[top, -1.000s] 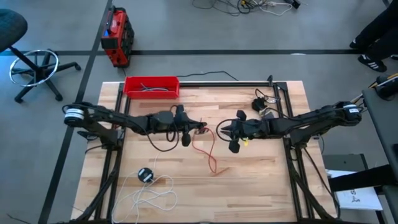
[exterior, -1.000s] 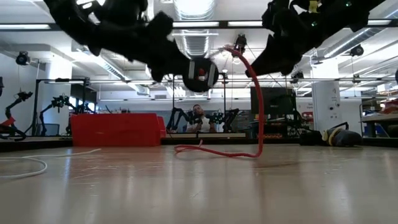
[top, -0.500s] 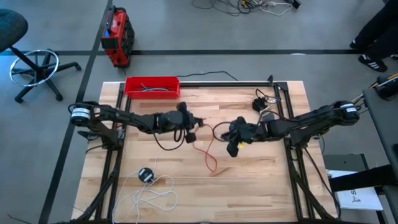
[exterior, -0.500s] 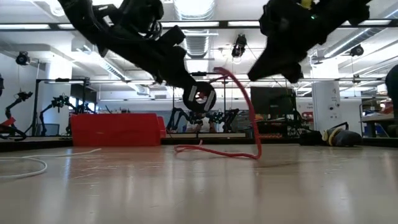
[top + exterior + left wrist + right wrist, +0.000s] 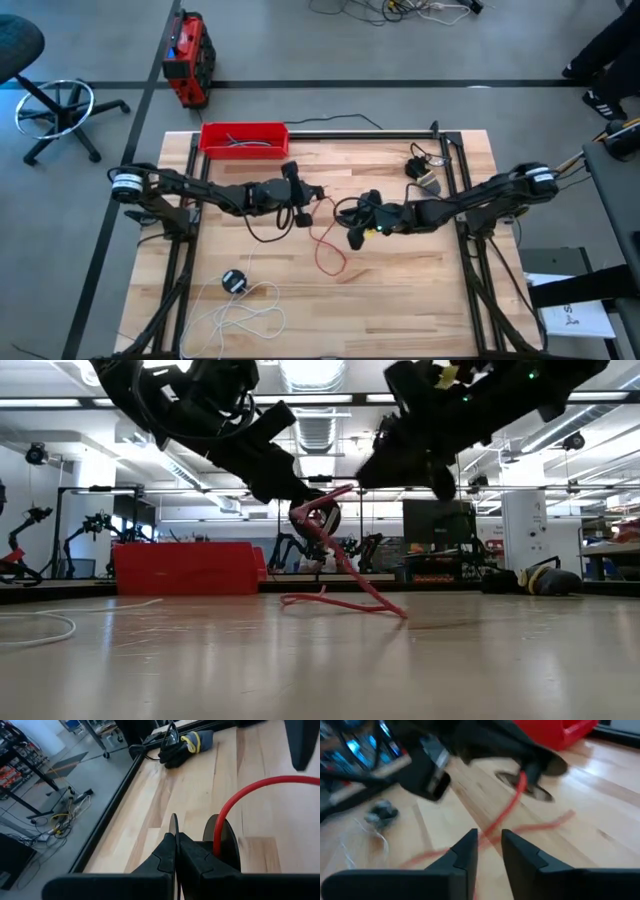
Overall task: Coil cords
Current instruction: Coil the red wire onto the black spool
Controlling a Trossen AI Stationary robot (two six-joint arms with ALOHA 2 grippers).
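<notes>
Just in front of the red tray [image 5: 244, 139], the left end effector [image 5: 303, 203] pinches the red cord [image 5: 328, 238] by its black disc [image 5: 316, 517]. The right end effector [image 5: 352, 226] hovers beside it, slightly parted, while the white cord [image 5: 245, 315] lies farther forward on the counter [image 5: 420, 290].

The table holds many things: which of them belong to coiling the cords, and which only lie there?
For the job:
- red cord, hanging from the left gripper
- white cord, loose near the front edge
- right gripper, beside the red cord

Only lying there:
- red tray with its grey cables
- dark bundle at the far right
</notes>
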